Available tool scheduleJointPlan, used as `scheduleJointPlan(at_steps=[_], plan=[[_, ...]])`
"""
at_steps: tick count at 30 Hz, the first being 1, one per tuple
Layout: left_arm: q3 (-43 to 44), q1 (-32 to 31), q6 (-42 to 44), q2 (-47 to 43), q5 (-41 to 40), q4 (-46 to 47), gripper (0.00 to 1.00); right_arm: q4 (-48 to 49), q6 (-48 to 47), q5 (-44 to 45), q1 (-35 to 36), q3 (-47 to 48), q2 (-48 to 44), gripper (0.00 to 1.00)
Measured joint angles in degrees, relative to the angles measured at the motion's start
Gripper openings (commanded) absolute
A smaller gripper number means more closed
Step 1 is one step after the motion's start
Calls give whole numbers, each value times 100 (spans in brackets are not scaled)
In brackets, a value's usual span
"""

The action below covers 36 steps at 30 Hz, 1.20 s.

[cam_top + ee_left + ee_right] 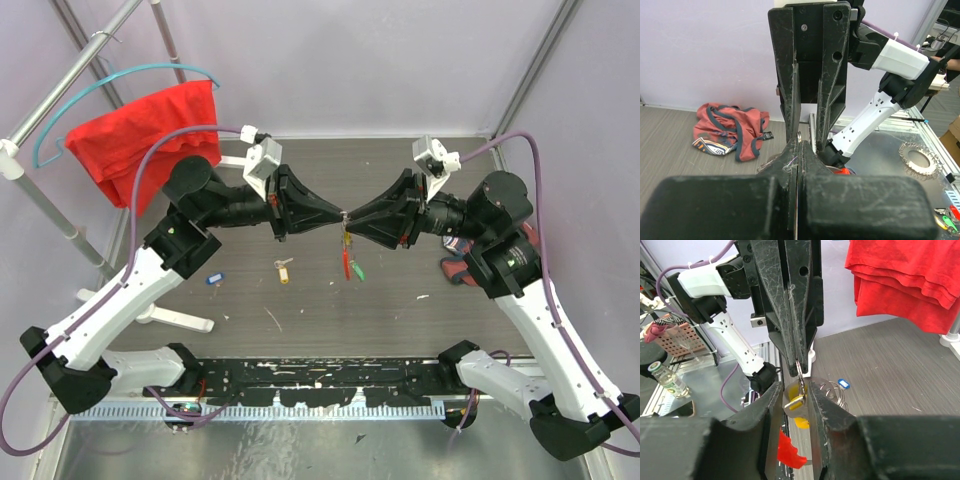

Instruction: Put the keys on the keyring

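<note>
Currently the left claw (798, 150) is clenched on the thin metal loop (799, 369) of the keyring, and the loop stands just proud of its tips. The red bar (789, 449) of the keyring hangs directly below the two claws, with a green tag (357, 271) beside it. The right claw (794, 386) faces the left claw tip to tip. Its jaws stand partly apart, and a key with a yellow tag (794, 402) sits between them, right at the loop. Whether the pads bear on that key, or whether it already hangs on the loop, cannot be told.

The step in hand is judged to be threading this key onto the loop.

1. Hold the left claw rigid. Any twist moves the loop's opening away from the key.
2. Align the hole of the key with the free end of the loop before advancing the right claw.
3. Advance in small increments along the line joining the two claws. Avoid contact between opposing fingers.
4. Release the right claw only once the key hangs by its own weight.

Risk: a tiny key slips readily from parted jaws and would drop to the table (400, 300) under the claws.

Remaining work: a second yellow-tagged key (284, 270) and a blue-tagged key (214, 278) lie on the table on the left claw's side, well apart from both claws.
</note>
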Motion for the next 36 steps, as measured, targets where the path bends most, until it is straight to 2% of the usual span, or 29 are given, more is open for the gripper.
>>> scheduleJointPlan(at_steps=[16, 23, 27, 30, 31, 34, 36], plan=[[85, -24, -2, 28, 37, 13, 0, 208, 52, -168, 0, -2, 66, 24], [85, -61, -7, 48, 52, 13, 0, 278, 94, -208, 4, -2, 81, 14], [85, -59, -9, 48, 48, 13, 0, 284, 101, -229, 7, -2, 87, 1], [85, -59, -24, 48, 46, 13, 1, 286, 103, -232, 7, -2, 85, 1], [85, -59, -26, 48, 46, 11, 5, 284, 105, -232, 7, -2, 85, 1], [85, -59, -35, 48, 48, 9, 28, 267, 57, -225, 7, -2, 83, 1], [92, -61, -26, 48, 48, -4, 40, 79, -87, -219, 9, 33, 85, 1]])
